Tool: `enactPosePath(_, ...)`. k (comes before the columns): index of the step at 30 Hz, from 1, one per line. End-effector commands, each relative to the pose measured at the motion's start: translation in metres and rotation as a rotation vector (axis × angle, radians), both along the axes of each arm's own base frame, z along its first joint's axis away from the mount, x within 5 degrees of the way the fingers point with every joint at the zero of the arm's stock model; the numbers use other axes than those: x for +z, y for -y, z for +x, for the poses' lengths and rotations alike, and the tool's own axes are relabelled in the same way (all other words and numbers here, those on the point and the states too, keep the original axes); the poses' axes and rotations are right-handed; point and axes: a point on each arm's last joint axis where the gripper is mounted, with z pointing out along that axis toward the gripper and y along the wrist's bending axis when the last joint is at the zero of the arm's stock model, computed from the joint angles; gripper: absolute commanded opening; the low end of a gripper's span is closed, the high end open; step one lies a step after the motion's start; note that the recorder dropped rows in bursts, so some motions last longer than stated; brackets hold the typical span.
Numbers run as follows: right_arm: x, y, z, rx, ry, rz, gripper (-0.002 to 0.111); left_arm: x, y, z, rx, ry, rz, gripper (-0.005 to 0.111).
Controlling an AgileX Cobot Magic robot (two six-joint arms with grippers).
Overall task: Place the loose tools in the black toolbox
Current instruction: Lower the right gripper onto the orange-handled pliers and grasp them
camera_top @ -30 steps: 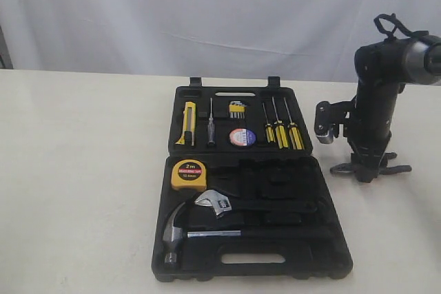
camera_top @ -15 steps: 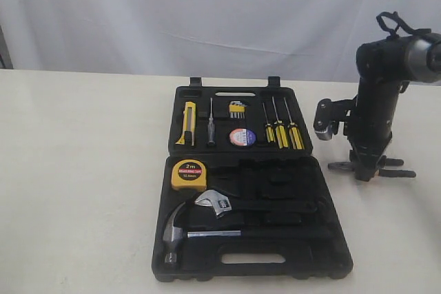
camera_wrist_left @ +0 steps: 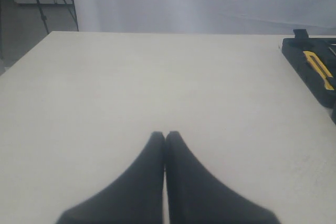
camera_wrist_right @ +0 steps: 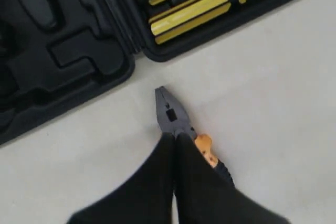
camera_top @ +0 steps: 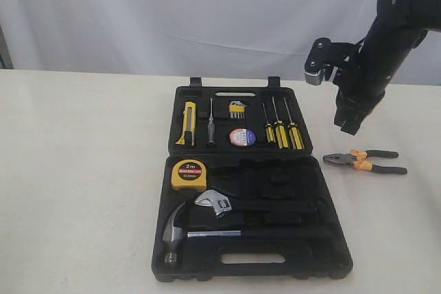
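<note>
The orange-and-black pliers (camera_top: 364, 161) lie flat on the table, just right of the open black toolbox (camera_top: 331, 253). My right gripper (camera_top: 349, 127) hangs shut and empty above them. In the right wrist view its tips (camera_wrist_right: 175, 136) cover the pliers' (camera_wrist_right: 173, 115) pivot, and the steel nose points toward the toolbox (camera_wrist_right: 79, 51). The yellow tape measure (camera_top: 189, 174), the black tape roll (camera_top: 242, 137) and the utility knife (camera_top: 188, 123) sit in toolbox slots. My left gripper (camera_wrist_left: 165, 135) is shut over bare table, with the toolbox (camera_wrist_left: 302, 69) and knife (camera_wrist_left: 318, 69) off to one side.
A claw hammer (camera_top: 179, 232) and an adjustable wrench (camera_top: 215, 202) lie in the near half of the case. Three yellow-black screwdrivers (camera_top: 281, 131) lie in the far half. A white curtain hangs behind the table.
The right arm has risen from table level beside the toolbox to well above it. The pliers, earlier under the gripper, now lie uncovered on the table.
</note>
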Motion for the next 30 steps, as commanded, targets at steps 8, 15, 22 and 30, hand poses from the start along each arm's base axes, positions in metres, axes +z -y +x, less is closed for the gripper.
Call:
enactPosePath(8,-0.033,0.006,0.007,-0.026,-0.059,-0.007,0.079,0.001,0.000,0.000,-0.004,0.011,-0.001,0.000)
enactPosePath(15,-0.068,0.023,0.007,-0.040,-0.173,-0.148,0.064,0.001,0.000,0.000,-0.004,0.011,-0.001,0.000)
enactPosePath(22,-0.090,0.041,0.006,-0.126,-0.192,-0.174,0.073,0.001,0.000,0.000,-0.004,0.011,-0.001,0.000)
enactPosePath(30,-0.116,0.045,0.004,-0.128,-0.246,-0.156,0.072,0.001,0.000,0.000,-0.004,0.011,-0.001,0.000)
